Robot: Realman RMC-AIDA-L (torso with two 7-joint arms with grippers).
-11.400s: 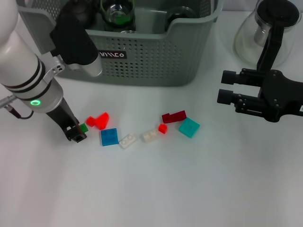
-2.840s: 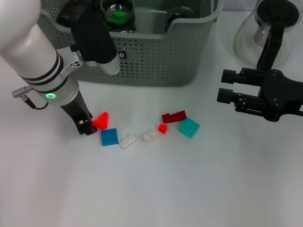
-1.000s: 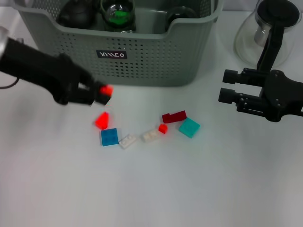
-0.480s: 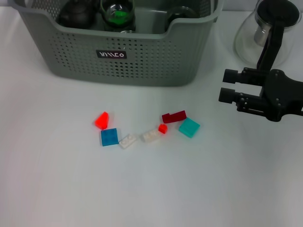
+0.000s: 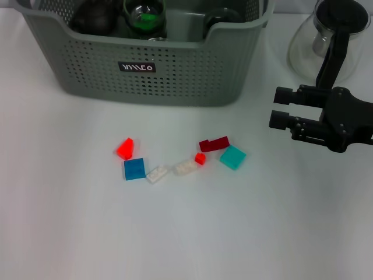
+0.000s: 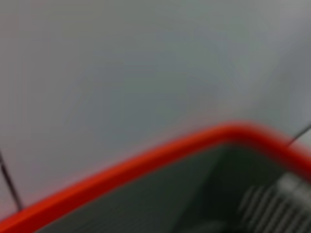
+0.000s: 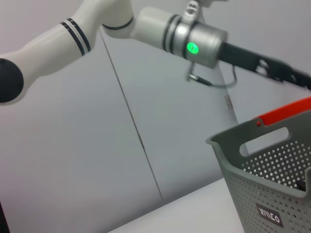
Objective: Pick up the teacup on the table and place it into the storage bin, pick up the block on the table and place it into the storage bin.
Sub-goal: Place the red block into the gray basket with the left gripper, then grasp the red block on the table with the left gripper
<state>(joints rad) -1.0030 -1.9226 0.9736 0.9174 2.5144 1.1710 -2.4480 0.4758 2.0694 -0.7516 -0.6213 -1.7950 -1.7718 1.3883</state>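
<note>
The grey-green storage bin (image 5: 175,70) stands at the back of the table, and its corner also shows in the right wrist view (image 7: 272,189). Dark rounded cups (image 5: 93,14) and a glass one with green in it (image 5: 143,13) lie inside it. Several blocks lie on the table in front: a red wedge (image 5: 125,148), blue (image 5: 134,169), two white (image 5: 157,174), small red (image 5: 200,158), dark red (image 5: 214,143) and teal (image 5: 232,157). My left gripper (image 7: 291,75) is out of the head view; the right wrist view shows it raised above the bin, tips cut off. My right gripper (image 5: 280,107) hangs open at the right, holding nothing.
A glass teapot with a black handle (image 5: 329,41) stands at the back right, behind my right arm. A red handle (image 7: 286,110) sits on the bin. The table's front half is bare white surface.
A second ago my left gripper was lifting a small red block towards the bin. It has since left the head view. The blocks on the table and the right arm have not moved.
</note>
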